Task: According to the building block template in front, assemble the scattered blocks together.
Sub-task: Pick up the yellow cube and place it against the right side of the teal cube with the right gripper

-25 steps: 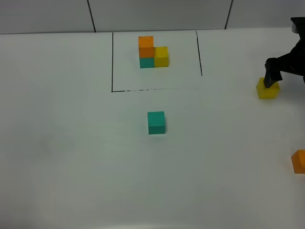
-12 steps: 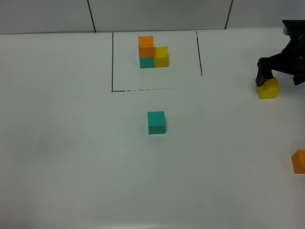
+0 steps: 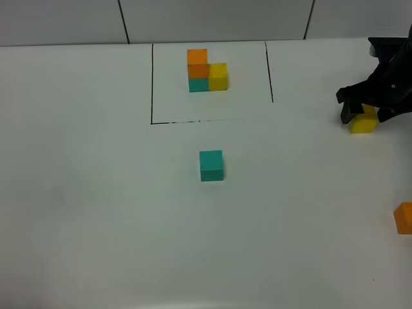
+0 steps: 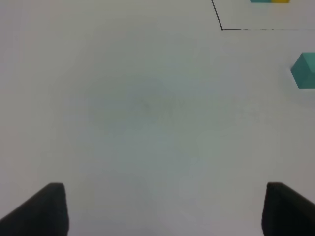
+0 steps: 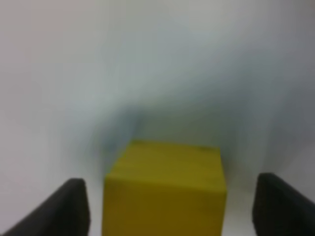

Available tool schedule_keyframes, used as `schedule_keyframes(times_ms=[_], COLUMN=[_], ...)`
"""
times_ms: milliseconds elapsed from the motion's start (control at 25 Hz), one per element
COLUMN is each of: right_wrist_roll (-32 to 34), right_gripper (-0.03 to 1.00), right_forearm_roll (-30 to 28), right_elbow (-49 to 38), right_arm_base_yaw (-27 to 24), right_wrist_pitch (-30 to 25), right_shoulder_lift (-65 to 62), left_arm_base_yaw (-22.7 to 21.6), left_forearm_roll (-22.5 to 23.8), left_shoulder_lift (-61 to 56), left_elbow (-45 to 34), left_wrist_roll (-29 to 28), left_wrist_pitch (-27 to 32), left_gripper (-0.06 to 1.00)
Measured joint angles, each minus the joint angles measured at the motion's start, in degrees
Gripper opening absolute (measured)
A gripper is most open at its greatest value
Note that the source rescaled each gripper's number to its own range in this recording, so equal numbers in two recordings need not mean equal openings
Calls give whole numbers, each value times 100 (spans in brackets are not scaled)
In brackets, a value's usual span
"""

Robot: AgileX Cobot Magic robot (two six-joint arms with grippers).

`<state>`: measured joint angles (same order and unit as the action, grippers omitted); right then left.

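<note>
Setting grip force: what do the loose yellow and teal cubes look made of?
Yellow cube: matte, even colour, no glare or grain; perhaps painted wood or foam, cannot tell which. Teal cube: same flat matte faces, crisp edges, unmarked; likely the same material.

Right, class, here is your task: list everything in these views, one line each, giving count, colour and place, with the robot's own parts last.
table: one, white, under everything.
outline: one, black, three-sided, drawn at the table's far middle.
building block template: one, orange on teal with yellow alongside, inside the outline.
teal cube: one, teal, mid-table, just outside the outline.
yellow cube: one, yellow, far right.
orange cube: one, orange, right edge, partly cut off.
right gripper: one, black, open, fingers either side of the yellow cube.
left gripper: one, black, open over bare table.
</note>
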<state>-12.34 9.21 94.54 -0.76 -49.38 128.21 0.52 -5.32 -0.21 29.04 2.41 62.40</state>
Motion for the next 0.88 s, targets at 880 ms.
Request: schedule_keyframes(times_ms=[880], right_wrist_roll=[-3100], right_gripper=[1], right_forearm_roll=[-921], right_elbow=[-765], right_arm_base_yaw=[1810], right_wrist_pitch=[-1225], right_shoulder_lift=[-1170], left_arm_base_yaw=[0], left_forearm_roll=[6], left_shoulder_lift=[0], left_elbow=[0], left_wrist_roll=[0], left_wrist_pitch=[0], left_gripper=[82])
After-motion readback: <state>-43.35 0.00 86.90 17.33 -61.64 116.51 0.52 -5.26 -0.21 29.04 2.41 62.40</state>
